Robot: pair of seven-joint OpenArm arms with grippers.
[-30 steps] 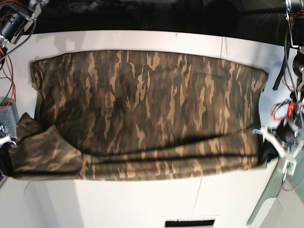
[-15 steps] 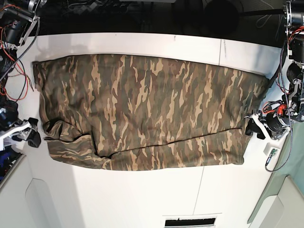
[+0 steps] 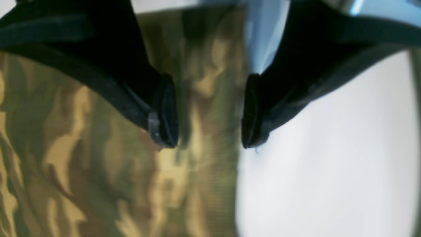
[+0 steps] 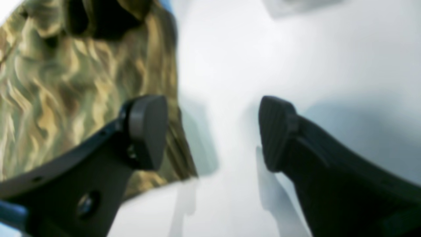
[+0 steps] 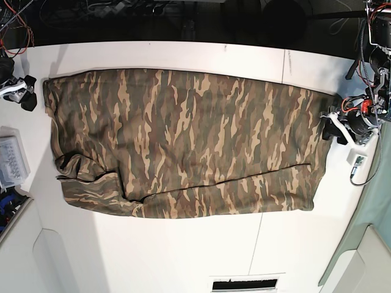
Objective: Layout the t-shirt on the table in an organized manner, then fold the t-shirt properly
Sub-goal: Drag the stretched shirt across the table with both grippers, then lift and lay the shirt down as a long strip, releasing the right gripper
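Observation:
The camouflage t-shirt (image 5: 183,140) lies spread across the white table (image 5: 183,256), folded lengthwise, with a rumpled bunch at its lower left. My left gripper (image 5: 330,129) is open and empty at the shirt's right edge. In the left wrist view this gripper (image 3: 208,126) hovers over the shirt's edge (image 3: 115,164) and bare table (image 3: 329,164). My right gripper (image 5: 24,91) is open and empty just off the shirt's upper left corner. In the right wrist view this gripper (image 4: 212,131) is over bare table (image 4: 230,49) with the shirt (image 4: 82,82) to its left.
A grey box (image 5: 12,162) sits on the table's left edge. A thin dark seam (image 5: 285,61) crosses the table at the right. A dark slot (image 5: 244,285) lies at the front edge. Cables hang around the arm at the right (image 5: 372,67).
Both grippers let go of the shirt's front edge, which now lies folded over flat. Both moved toward the far side, the right gripper up to the shirt's upper left corner.

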